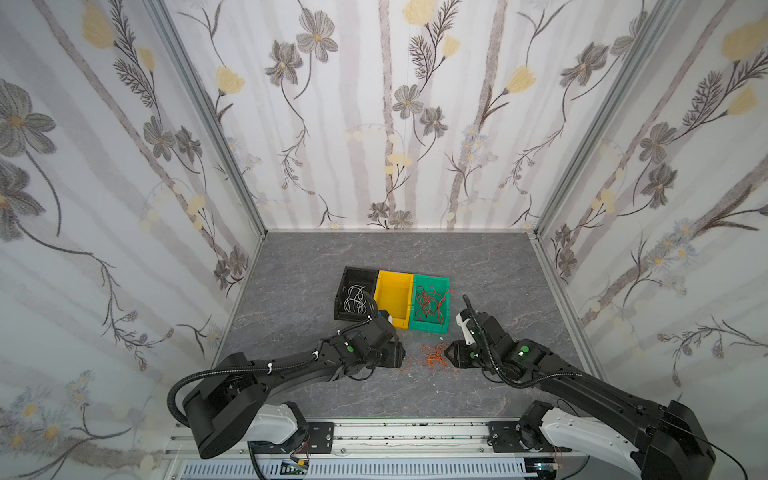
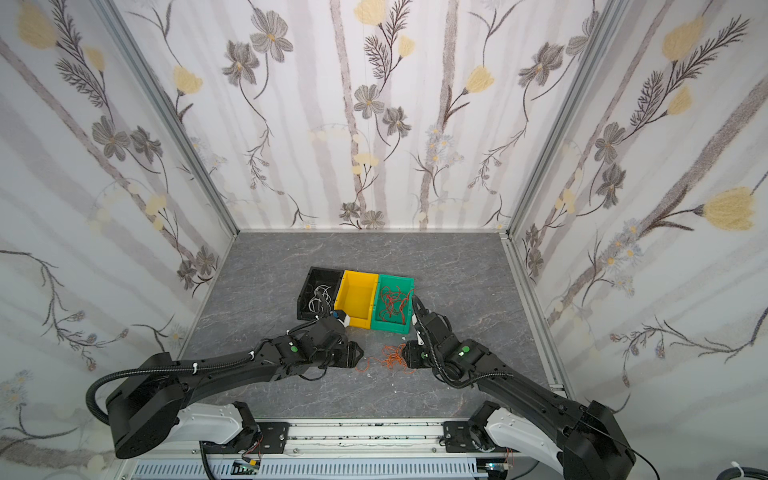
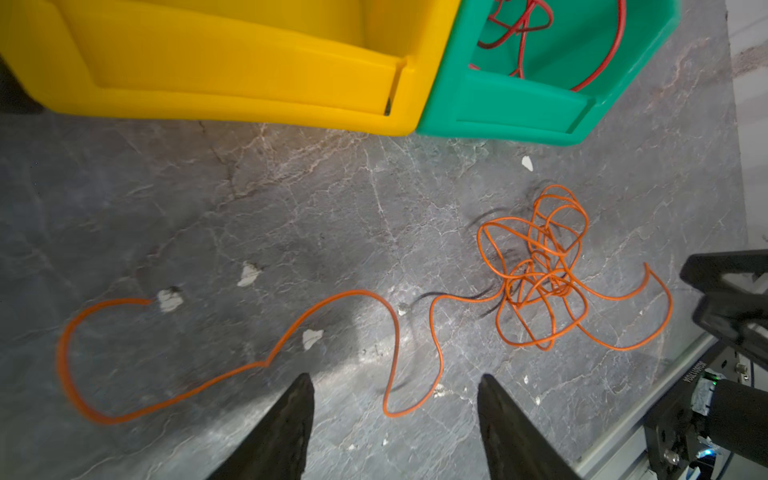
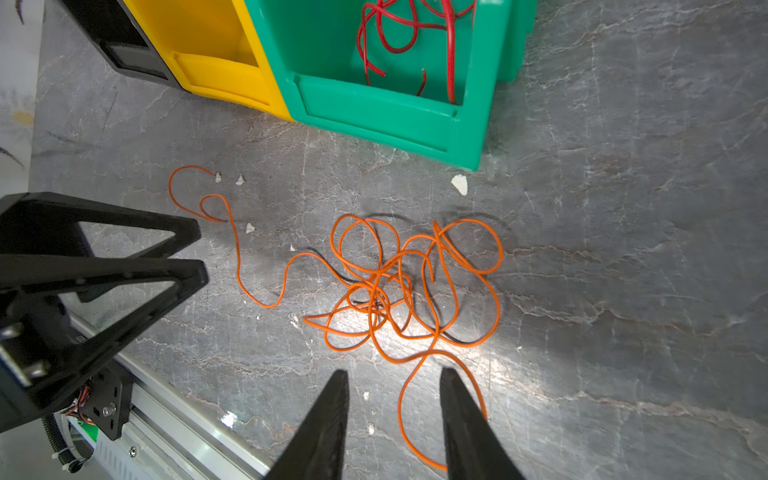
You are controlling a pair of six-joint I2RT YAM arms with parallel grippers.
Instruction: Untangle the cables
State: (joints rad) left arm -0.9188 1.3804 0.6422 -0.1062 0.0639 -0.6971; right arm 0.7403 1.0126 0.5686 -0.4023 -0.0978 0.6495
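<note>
Your left gripper (image 3: 395, 376) holds its fingers (image 3: 291, 415) apart, clamping nothing; the orange cable (image 3: 534, 282) lies tangled beyond them. From the right wrist, your right gripper (image 4: 394, 371) is parted too, with one strand running between its fingers. In both top views the orange cable (image 1: 434, 356) lies between the grippers, near the green bin (image 1: 428, 329).

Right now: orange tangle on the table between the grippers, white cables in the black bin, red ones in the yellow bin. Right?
Not quite. The red cables lie in the green bin; the yellow bin shows none, as both top views show. The rest holds.
</note>
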